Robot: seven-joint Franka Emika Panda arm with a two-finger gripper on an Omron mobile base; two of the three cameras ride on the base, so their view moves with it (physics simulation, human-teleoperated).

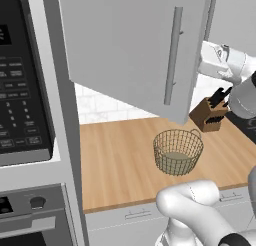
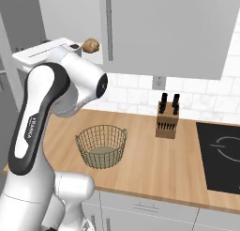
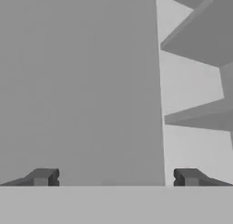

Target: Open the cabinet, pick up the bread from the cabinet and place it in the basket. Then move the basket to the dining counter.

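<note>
Tan bread (image 2: 91,45) inside opened cabinet (image 1: 135,50)

Tan-gold mesh basket (image 1: 178,151), tan-brown bread (image 2: 91,45), light-grey cabinet (image 1: 125,45).

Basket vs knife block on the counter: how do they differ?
The basket is round, open tan wire mesh, see-through; the knife block is a solid brown wooden box. The basket is empty; the knife block holds dark-handled knives. The basket sits nearer the counter's front edge, the knife block by the tiled wall. Both stand upright.
</note>
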